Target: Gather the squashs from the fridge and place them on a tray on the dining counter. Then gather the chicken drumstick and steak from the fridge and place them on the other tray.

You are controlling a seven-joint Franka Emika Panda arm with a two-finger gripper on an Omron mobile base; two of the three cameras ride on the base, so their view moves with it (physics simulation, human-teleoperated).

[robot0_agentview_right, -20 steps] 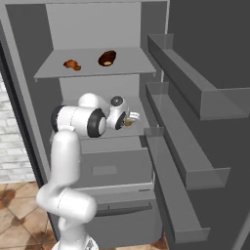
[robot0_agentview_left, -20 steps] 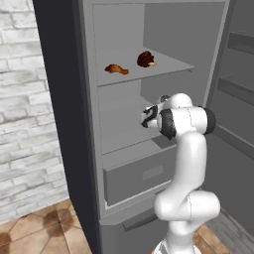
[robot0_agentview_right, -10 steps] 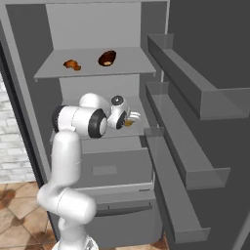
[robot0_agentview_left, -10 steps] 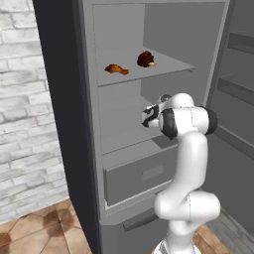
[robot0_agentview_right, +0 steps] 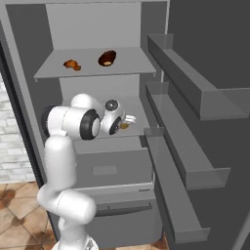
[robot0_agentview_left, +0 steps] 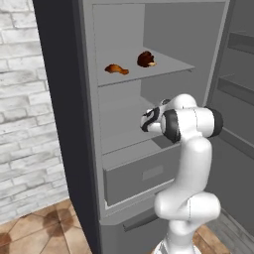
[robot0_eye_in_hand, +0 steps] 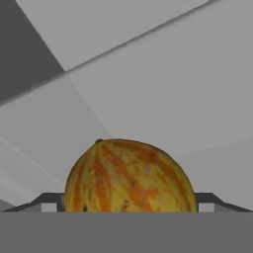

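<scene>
The fridge point(robot0_agentview_left: 64, 99) stands open. On its upper shelf lie the orange-brown chicken drumstick point(robot0_agentview_left: 116, 69) point(robot0_agentview_right: 72, 64) and, to its right, the dark steak point(robot0_agentview_left: 145, 59) point(robot0_agentview_right: 107, 58). My gripper point(robot0_agentview_left: 145, 121) point(robot0_agentview_right: 128, 119) reaches in over the middle shelf. The hand view shows a round squash point(robot0_eye_in_hand: 129, 175), yellow with orange stripes, sitting between the two fingertips point(robot0_eye_in_hand: 49, 203), which press against its sides. A sliver of the squash point(robot0_agentview_right: 124, 126) shows past the hand in the right base view.
Below the middle shelf is a shut grey drawer point(robot0_agentview_left: 144, 173). The open door with its three shelf bins point(robot0_agentview_right: 195, 97) stands close on the right. A white brick wall point(robot0_agentview_left: 25, 124) and tiled floor point(robot0_agentview_left: 39, 228) lie to the left.
The jaws have come in a little onto the squash. The arm has shifted a little, but the things on the upper shelf have stayed put.
</scene>
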